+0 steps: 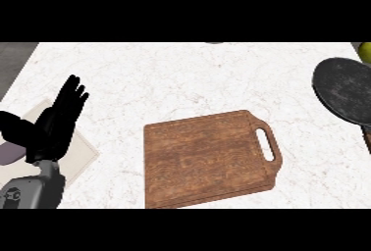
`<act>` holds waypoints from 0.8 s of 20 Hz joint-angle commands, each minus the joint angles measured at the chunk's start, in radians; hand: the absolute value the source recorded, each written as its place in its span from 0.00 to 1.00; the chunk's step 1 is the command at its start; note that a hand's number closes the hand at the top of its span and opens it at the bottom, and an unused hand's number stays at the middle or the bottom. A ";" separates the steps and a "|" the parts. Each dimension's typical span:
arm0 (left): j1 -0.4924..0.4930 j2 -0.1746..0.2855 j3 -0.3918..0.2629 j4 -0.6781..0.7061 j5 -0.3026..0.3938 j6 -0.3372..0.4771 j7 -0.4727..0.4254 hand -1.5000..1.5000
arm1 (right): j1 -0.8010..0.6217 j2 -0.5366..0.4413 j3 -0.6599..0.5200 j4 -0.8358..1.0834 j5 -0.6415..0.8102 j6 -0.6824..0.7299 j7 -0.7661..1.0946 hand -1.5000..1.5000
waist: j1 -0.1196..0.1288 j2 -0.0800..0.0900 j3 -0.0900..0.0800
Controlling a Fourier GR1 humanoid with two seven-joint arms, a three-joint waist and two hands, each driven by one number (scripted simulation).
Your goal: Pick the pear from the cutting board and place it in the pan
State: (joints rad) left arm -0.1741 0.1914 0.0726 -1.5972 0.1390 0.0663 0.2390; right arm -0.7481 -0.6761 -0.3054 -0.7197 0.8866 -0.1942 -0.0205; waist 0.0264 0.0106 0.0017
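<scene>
Nearest, at the lower left corner, the grey forearm (33, 188) comes up from the bottom edge. It carries the left hand (47, 132), which stands at the left side of the view. Its black fingers (72, 93) are straight and point away from the robot, a little to the right. The thumb goes out to the left. The hand is open and holds nothing.

Under this hand a pale beige mat (83, 152) lies on the white marble desk (181, 73). A grey-purple thing (9, 153) lies on the mat at the left edge, half hidden by the hand, and I cannot tell what it is.

In the middle of the view, to the right of the hand and apart from it, the brown wooden cutting board (203, 162) lies flat, turned a little. Its handle (278, 147), with a long slot, is on the right side.

Farther away, at the right edge, there is the dark round pan (348, 93), cut by the border of the view and well apart from the board.

Just beyond the far rim of the pan, in the right corner, a small yellow-green piece shows. It looks like the pear (365, 49). Most of it is out of the view, so I cannot tell if it is in the pan or behind it on the desk.
</scene>
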 commanded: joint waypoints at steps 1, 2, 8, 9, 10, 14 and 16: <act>-0.036 0.005 -0.010 -0.008 -0.001 -0.003 0.046 0.50 | -0.042 -0.048 -0.056 0.209 -0.046 -0.029 -0.186 1.00 | 0.010 0.005 0.001; -0.013 0.025 0.019 -0.009 0.023 -0.033 0.011 0.50 | -0.038 -0.026 -0.049 0.248 -0.032 -0.064 -0.204 1.00 | 0.016 0.005 0.001; -0.086 0.004 0.006 0.044 -0.008 -0.003 0.010 0.50 | -0.088 -0.005 -0.027 0.424 0.042 -0.178 -0.199 1.00 | 0.027 0.014 0.002; -0.032 0.022 0.002 0.008 0.002 -0.038 0.002 0.50 | -0.073 -0.019 -0.022 0.449 0.051 -0.160 -0.196 1.00 | 0.035 0.013 0.002; -0.006 -0.021 -0.009 0.041 -0.011 -0.018 -0.055 0.50 | -0.065 -0.012 -0.070 0.472 -0.002 -0.134 -0.194 1.00 | 0.032 0.016 0.002; -0.055 -0.019 -0.014 0.016 -0.017 0.004 -0.004 0.50 | -0.073 -0.040 -0.120 0.543 -0.043 -0.074 -0.142 0.00 | 0.033 0.018 0.004; -0.024 -0.039 -0.039 -0.001 -0.016 -0.003 0.000 0.50 | -0.067 -0.038 -0.123 0.562 -0.046 -0.060 -0.169 0.00 | 0.042 0.021 0.005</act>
State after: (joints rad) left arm -0.1968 0.1684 0.0478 -1.5973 0.1261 0.0600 0.2356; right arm -0.8169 -0.6998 -0.4059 -0.2168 0.8580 -0.2916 -0.1746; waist 0.0622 0.0265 0.0056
